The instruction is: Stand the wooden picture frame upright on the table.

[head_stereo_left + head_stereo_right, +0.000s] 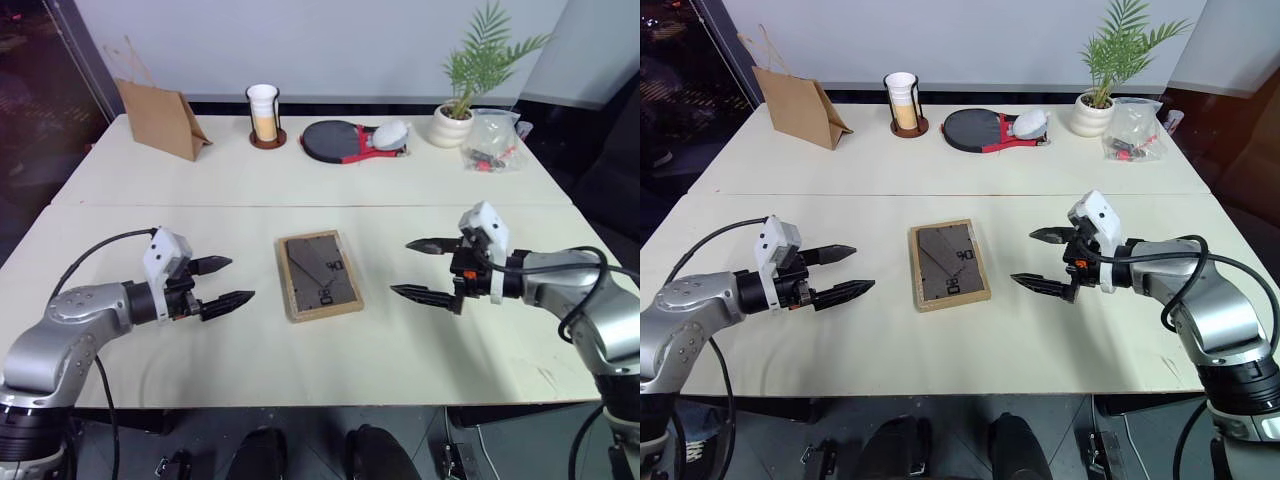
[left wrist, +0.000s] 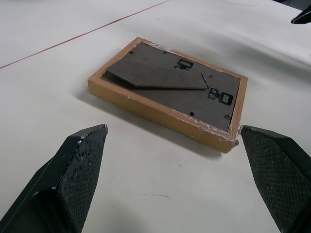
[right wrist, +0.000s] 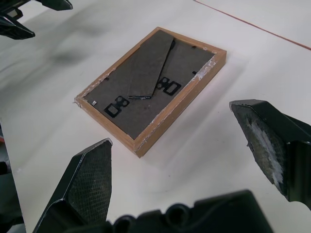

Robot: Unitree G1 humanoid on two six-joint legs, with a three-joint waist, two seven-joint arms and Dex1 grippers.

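On the table (image 1: 200,185), near its front edge and in the middle, the frame (image 1: 319,275) lies flat with its dark back panel up. The fold-out stand on the back is folded down against the panel, and small black metal clips are visible on it. The frame is a little turned, so its long sides do not run straight with the table's seam line, which crosses the top just behind it.

The left gripper (image 1: 222,283) hangs over the table to the left of the frame, pointing toward it. Its two black fingers are spread apart and hold nothing. It is apart from the frame, with bare table between them. The right gripper (image 1: 424,268) is on the other side, to the right of the frame, also pointing toward it. Its fingers too are wide apart and empty, and it does not touch the frame. The frame lies between the two grippers.

In the left wrist view, the frame (image 2: 170,92) lies beyond the open fingertips (image 2: 85,150), one corner toward the camera. In the right wrist view it (image 3: 150,87) is seen the same way from the other side.

Along the far edge of the table stand a paper bag (image 1: 160,118), a cup (image 1: 264,115) in a holder, a paddle (image 1: 340,140), a potted plant (image 1: 460,100) and a plastic bag (image 1: 492,140), all well apart from the frame.
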